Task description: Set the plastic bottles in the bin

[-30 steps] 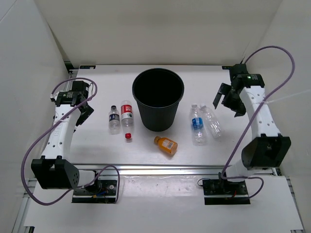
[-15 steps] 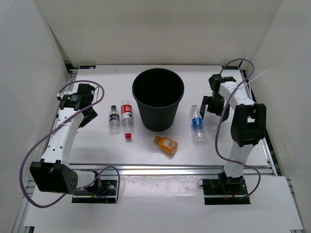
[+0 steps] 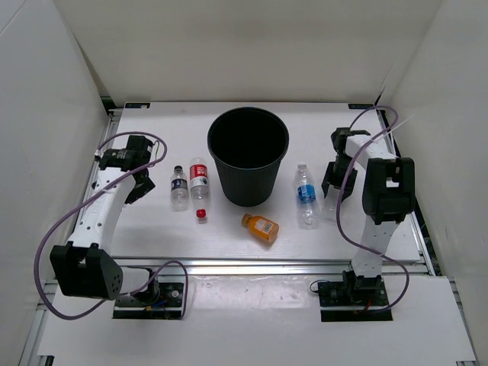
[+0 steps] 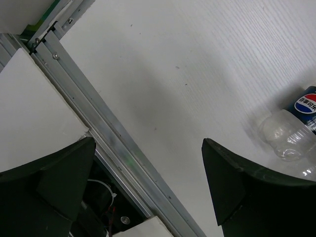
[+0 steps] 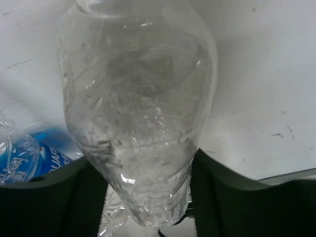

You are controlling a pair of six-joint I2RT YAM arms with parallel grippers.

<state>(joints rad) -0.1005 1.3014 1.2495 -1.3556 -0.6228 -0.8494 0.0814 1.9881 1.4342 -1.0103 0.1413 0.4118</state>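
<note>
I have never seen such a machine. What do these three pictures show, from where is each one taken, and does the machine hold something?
These are two robot arms, left and right, bolted to a white table, each ending in a two-finger gripper. The wide picture looks down from above. The close pictures come from a camera on each wrist; the dark shapes at the bottom are the gripper itself. A black bin stands on the table; a dark-label bottle, a red-label bottle, an orange bottle and a blue-label bottle lie near it. The left gripper is open, holding nothing. The right gripper straddles a clear bottle lying flat; whether it already squeezes, I cannot tell.
</note>
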